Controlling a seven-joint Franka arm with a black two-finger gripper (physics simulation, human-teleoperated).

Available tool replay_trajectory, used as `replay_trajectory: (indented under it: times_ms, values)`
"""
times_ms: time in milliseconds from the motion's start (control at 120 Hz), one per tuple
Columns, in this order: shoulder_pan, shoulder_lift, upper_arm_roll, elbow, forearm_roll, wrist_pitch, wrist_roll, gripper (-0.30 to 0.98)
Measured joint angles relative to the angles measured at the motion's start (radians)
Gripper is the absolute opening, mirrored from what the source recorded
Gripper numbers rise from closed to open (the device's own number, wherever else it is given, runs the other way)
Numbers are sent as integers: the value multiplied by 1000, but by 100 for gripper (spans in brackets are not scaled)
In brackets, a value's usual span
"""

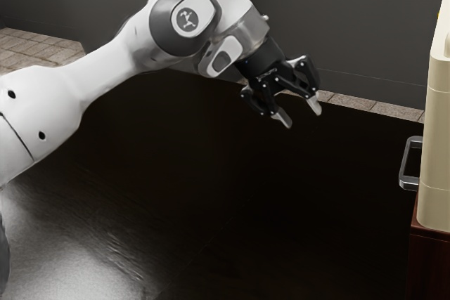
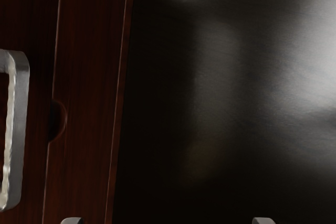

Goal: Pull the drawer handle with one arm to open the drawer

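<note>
In the exterior view my gripper (image 1: 300, 112) hangs in the air with its two fingertips apart and nothing between them. The metal handle (image 1: 406, 162) is at the exterior view's right, lower than the gripper and well away from it. It juts from the front of a red-brown cabinet. The wrist view shows the silver handle (image 2: 20, 124) on a dark red-brown wooden front (image 2: 89, 93). Tips of my gripper (image 2: 168, 221) appear there too, widely spaced and not touching the handle. Whether the drawer stands closed, I cannot tell.
The cream unit (image 1: 437, 117) rises at the exterior view's right, above a red-brown cabinet (image 1: 429, 265). A dark, partly glossy surface (image 1: 232, 209) spreads below the arm. Behind it are a grey wall (image 1: 365, 26) and a strip of tiles.
</note>
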Motion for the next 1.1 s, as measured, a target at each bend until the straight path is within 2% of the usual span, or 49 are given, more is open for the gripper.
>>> replay_trajectory:
  times_ms: [267, 400, 683, 1100]
  values:
    - [-23, 86, -64, 9, -54, 59, 149, 35]
    - [-71, 137, -76, 70, -63, 88, 202, 34]
    - [-99, 189, -121, 87, -68, 148, 203, 33]
    - [-119, 272, -126, 86, -70, 208, 203, 16]
